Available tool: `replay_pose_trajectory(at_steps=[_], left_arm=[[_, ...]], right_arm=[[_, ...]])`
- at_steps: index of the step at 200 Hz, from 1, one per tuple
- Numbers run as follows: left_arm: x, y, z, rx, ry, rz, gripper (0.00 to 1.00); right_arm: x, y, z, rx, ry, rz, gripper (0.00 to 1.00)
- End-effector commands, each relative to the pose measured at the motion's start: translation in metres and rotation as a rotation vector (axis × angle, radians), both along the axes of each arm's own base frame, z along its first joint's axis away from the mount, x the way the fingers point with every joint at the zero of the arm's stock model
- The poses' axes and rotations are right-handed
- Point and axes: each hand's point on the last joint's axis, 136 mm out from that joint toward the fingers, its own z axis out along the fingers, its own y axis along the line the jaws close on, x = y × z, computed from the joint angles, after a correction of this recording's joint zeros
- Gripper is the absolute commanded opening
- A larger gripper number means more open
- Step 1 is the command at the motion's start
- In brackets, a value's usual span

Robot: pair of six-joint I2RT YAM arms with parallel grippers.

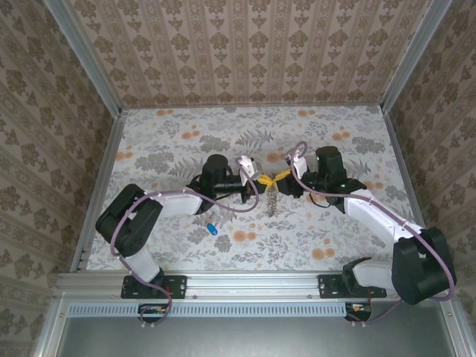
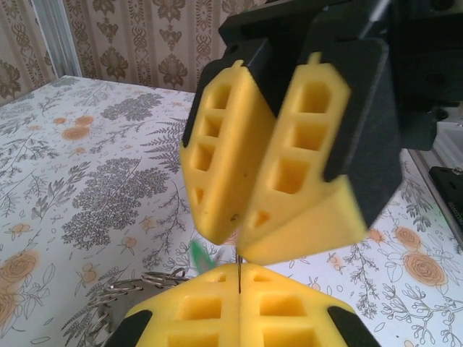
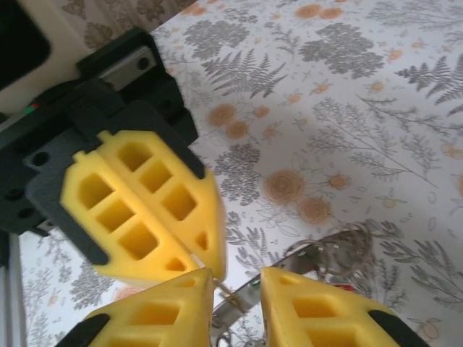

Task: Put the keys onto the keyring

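A: Floral table [image 1: 163, 149]: walls standing well back from the centre, open room lying all round.
B: Left gripper [image 2: 239, 285]: jaws pressing together, pinching the keyring [image 1: 273, 202] dangling mid-frame. Right gripper [image 3: 237, 296]: meeting it there, narrow gap showing, grip impossible to tell. Blue key [image 1: 211, 228]: lying apart, lower left.

keyring [image 3: 329, 249] betw. L gripper [image 1: 262, 180] & R gripper [image 1: 281, 178]; key [image 1: 211, 228] nearer-left

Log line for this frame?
left fingers: shut on ring | right fingers: around ring, grip unclear | keys: bunch beside fingers | blue key: loose on table
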Motion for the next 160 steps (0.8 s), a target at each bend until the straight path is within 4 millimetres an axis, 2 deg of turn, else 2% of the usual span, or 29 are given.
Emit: replay_pose_trajectory(at_steps=[1,31,51,71,92,110,130,160], left_arm=[[-0.007,0.002,0.027,-0.067,-0.064,-0.032,0.00],[-0.005,0.002,0.025,-0.065,-0.057,-0.025,0.00],[-0.003,0.004,0.023,-0.063,-0.060,-0.008,0.00],[-0.001,0.007,0.018,-0.046,-0.054,0.011,0.00],[-0.002,0.010,0.013,-0.039,-0.043,0.013,0.00],[-0.002,0.010,0.013,-0.040,-0.043,0.008,0.00],[-0.003,0.009,0.015,-0.047,-0.047,0.004,0.00],[-0.004,0.009,0.019,-0.061,-0.051,-0.003,0.00]], right_arm=[[0.003,-0.011,-0.012,-0.038,-0.001,-0.064,0.24],[0.003,-0.015,-0.018,-0.039,0.010,-0.091,0.23],[0.006,-0.022,-0.018,-0.042,0.016,-0.142,0.27],[0.013,-0.040,-0.016,-0.063,0.024,-0.265,0.27],[-0.001,-0.028,0.002,0.009,0.039,-0.172,0.31],[-0.010,-0.021,0.012,0.023,-0.015,-0.092,0.34],[-0.021,-0.011,0.009,-0.017,-0.118,0.043,0.33],[-0.016,-0.003,0.009,-0.067,-0.184,0.127,0.32]])
